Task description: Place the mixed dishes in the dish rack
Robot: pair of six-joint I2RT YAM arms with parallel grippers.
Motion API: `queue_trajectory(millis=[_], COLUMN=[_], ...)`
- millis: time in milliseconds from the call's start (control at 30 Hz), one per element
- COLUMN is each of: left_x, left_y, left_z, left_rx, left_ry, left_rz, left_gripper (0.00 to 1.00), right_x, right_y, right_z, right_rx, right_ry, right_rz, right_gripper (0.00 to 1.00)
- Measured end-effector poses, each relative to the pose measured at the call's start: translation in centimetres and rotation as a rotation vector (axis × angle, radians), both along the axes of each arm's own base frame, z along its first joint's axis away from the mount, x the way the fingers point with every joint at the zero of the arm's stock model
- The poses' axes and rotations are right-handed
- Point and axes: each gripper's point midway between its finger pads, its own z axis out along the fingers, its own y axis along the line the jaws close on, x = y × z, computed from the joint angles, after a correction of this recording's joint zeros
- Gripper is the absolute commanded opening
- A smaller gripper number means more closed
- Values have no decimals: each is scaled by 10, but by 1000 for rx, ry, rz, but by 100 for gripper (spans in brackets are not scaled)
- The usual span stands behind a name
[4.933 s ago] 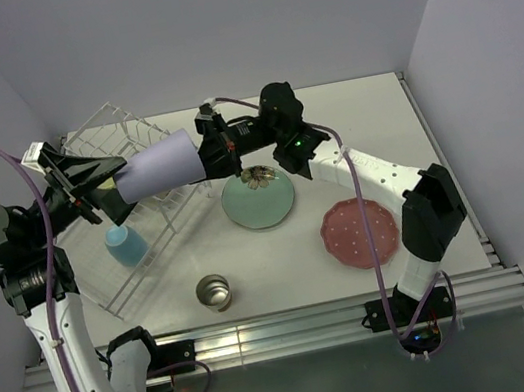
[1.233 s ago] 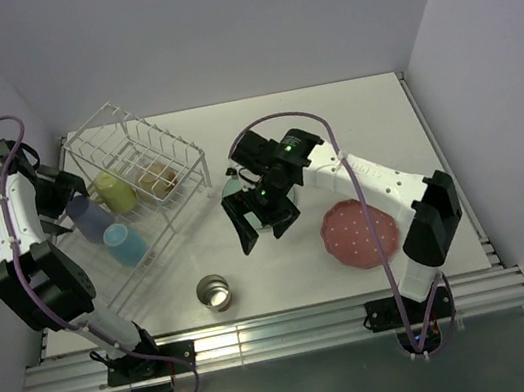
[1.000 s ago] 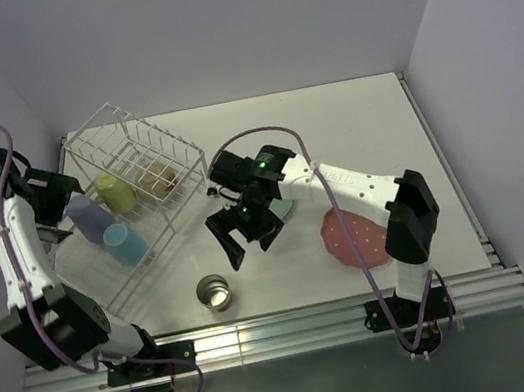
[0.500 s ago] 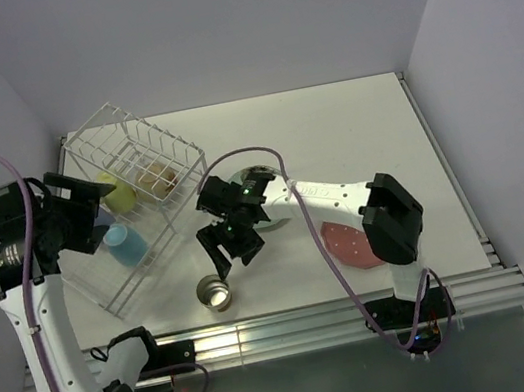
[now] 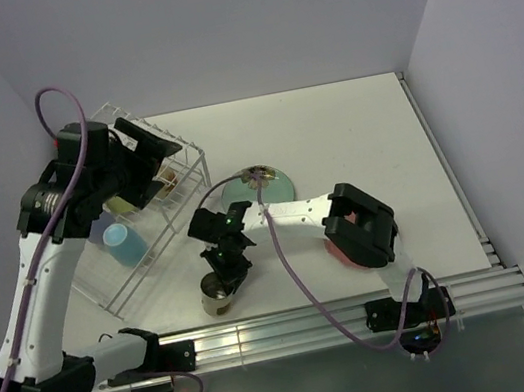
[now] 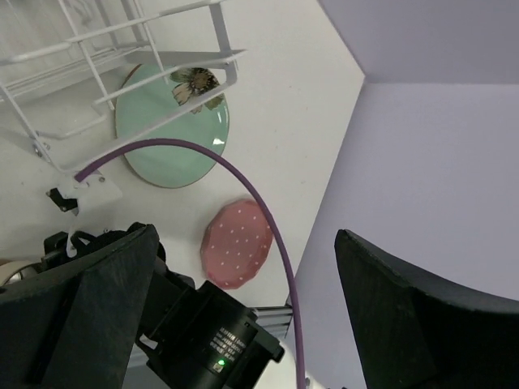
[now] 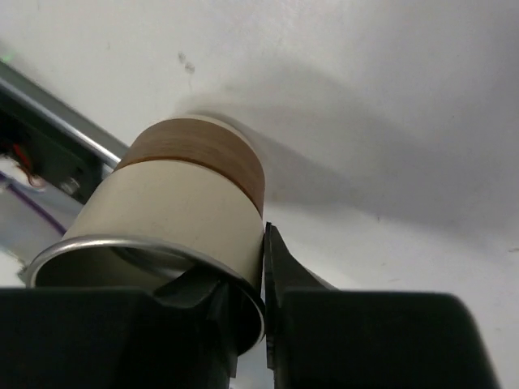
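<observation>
The small metal cup (image 5: 216, 296) stands near the table's front edge. My right gripper (image 5: 227, 275) is shut on its rim, one finger inside and one outside. In the right wrist view the cup (image 7: 178, 207) shows a cream wall with a brown band, pinched by my right gripper (image 7: 261, 271). My left gripper (image 5: 149, 158) hangs open and empty over the dish rack (image 5: 116, 301). A light blue mug (image 5: 126, 243) and a lavender cup (image 5: 99, 226) sit in the rack. The mint-green flower plate (image 5: 268, 185) and pink dotted plate (image 6: 237, 243) lie on the table.
The right arm's links stretch across the table from the pink plate (image 5: 335, 248) to the cup. The rack's raised wire tier (image 6: 122, 49) shows just under my left gripper (image 6: 243, 235), with the mint-green plate (image 6: 166, 130) beyond it. Walls close the back and both sides.
My right gripper has come down toward the front edge and shut on the metal cup's rim. My left arm has swung right, from the rack's left side to above it, still open.
</observation>
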Motion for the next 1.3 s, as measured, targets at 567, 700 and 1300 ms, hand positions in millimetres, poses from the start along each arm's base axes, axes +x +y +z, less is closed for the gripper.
queue_trajectory(millis=[567,700,1300], left_x=[-73,-78,-126], left_y=[-41,-65,-101], left_z=[-1,2,64], left_rx=[-103,-90,-20], left_ry=[-249,-318,-785], left_rz=[-405,-547,-912], left_gripper=[98,99,99], right_x=[3,8,-13], right_y=[-77,-83,-88], right_z=[187,233,328], right_rx=[657,942,1379], right_ry=[119,314,492], right_rz=[-271,-333,-45], right_gripper=[0,0,0])
